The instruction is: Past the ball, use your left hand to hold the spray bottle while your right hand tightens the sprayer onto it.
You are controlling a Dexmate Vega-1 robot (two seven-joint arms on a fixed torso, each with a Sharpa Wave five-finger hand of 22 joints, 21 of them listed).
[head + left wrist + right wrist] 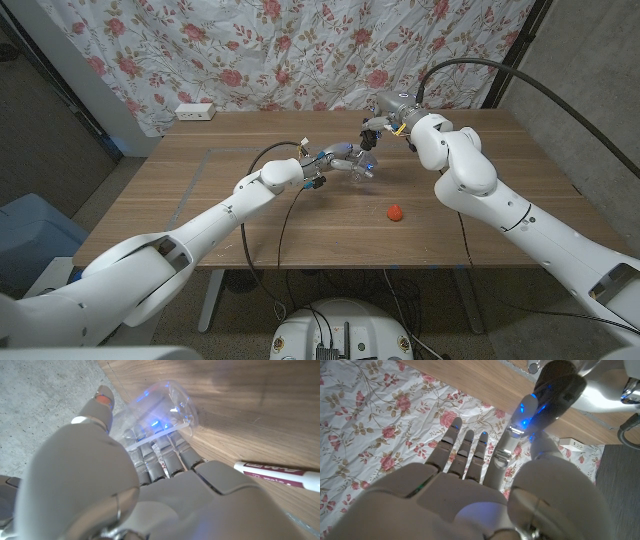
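Note:
The clear plastic spray bottle [362, 172] lies tilted near the table's middle, gripped by my left hand [340, 160]. In the left wrist view my fingers [160, 457] wrap around the bottle [160, 407]. Its black sprayer [369, 140] hangs from my right hand [388, 122], which comes in from the far side. In the right wrist view the sprayer [554, 392] sits between my thumb and one finger [512, 440], with the other fingers spread. The red ball [396, 211] lies on the table, nearer to me than the bottle.
A white marker [280, 474] lies on the wood close to my left hand. A white power strip [195, 111] sits at the table's far left edge, in front of a floral curtain [300, 50]. Faint tape lines [210, 152] mark the tabletop.

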